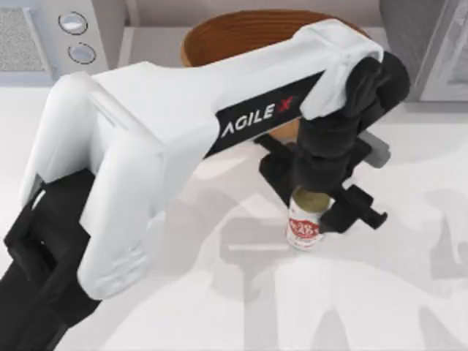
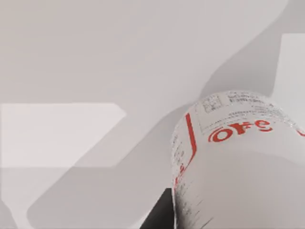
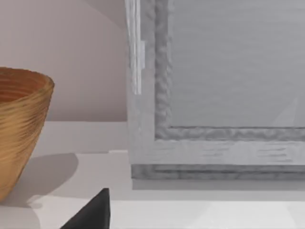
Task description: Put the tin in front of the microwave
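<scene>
The tin [image 1: 304, 222] stands upright on the white table right of centre, with a white label and red lettering. My left arm reaches across from the lower left, and its gripper [image 1: 313, 206] comes down over the tin's top, black fingers pressed against both sides of it. The left wrist view has the tin [image 2: 238, 157] close up, its label facing the camera. The microwave [image 1: 51, 36], pale with two round silver dials, sits at the far left corner, well away from the tin. A dark part of my right gripper [image 3: 93, 214] sits parked low by the table on the right.
A brown ribbed basket [image 1: 241, 36] stands at the back centre, just behind the left arm's wrist, and shows again as the basket [image 3: 19, 129] in the right wrist view. A darker grey box [image 1: 431, 44] with a pale door occupies the far right corner.
</scene>
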Tool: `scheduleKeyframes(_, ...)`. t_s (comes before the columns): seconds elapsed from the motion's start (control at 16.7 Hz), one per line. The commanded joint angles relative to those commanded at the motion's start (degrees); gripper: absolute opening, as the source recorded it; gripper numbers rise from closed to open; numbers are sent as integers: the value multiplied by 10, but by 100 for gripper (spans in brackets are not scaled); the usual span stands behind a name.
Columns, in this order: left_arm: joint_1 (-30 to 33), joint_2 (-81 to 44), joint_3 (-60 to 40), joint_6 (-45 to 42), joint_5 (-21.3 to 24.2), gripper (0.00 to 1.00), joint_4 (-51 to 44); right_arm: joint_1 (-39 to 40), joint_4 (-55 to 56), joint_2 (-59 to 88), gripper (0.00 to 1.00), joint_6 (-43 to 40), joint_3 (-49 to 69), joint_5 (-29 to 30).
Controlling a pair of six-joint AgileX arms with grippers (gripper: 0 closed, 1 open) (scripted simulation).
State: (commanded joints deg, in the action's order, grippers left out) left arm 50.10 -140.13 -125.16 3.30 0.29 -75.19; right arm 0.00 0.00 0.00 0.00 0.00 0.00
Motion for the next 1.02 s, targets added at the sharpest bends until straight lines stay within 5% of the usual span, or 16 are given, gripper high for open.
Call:
scheduleKeyframes(0.66,-8,3,-73,-8,2,0,-75,0,0,0,100,0,0,0)
scheduleKeyframes(1.02,-168,75,-48,-128,28,0,-115,0,0,0,100,0,0,0)
